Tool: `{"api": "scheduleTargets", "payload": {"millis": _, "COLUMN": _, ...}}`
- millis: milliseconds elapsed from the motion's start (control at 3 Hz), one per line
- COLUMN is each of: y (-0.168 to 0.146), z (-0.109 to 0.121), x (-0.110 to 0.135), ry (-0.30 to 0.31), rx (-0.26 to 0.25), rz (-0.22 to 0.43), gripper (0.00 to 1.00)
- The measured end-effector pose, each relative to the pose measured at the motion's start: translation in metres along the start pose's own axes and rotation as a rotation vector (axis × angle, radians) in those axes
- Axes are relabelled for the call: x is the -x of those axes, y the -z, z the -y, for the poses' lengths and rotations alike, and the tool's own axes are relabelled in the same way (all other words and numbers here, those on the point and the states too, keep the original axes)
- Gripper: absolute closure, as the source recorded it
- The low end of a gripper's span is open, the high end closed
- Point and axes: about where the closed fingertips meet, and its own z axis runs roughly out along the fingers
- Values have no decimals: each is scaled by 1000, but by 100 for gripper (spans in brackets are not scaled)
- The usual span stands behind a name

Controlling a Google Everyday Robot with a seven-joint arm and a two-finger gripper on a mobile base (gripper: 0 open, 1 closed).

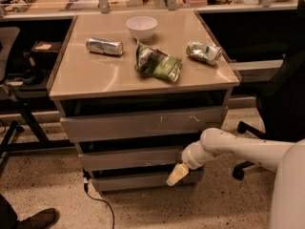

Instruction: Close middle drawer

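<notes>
A grey wood-grain cabinet carried a smooth beige worktop (95,80). On it, a small white round bowl (142,26) sat near the far edge, a silver drinks can (104,46) lay on its side toward the left edge, a crumpled green snack bag (157,63) lay at the middle, and a crushed silver-and-green can (204,51) lay near the right edge. Below the front edge ran a grey drawer front with pale scratch marks (143,123). Under that was the plain grey middle drawer (131,157), with a dark gap above its front. A white robot arm (238,147) reached in from the right, and its cream-coloured pincer (177,174) was at the lower right end of that drawer's front, beneath the right part of the worktop's front edge. Whether the pincer was released or clenched could not be told.
</notes>
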Motion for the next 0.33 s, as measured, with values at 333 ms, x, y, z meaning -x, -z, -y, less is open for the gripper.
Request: {"api": "scheduleTargets", "payload": {"millis": 333, "y": 0, "z": 0, "x": 0, "ry": 0, "rx": 0, "rz": 0, "gripper": 0}}
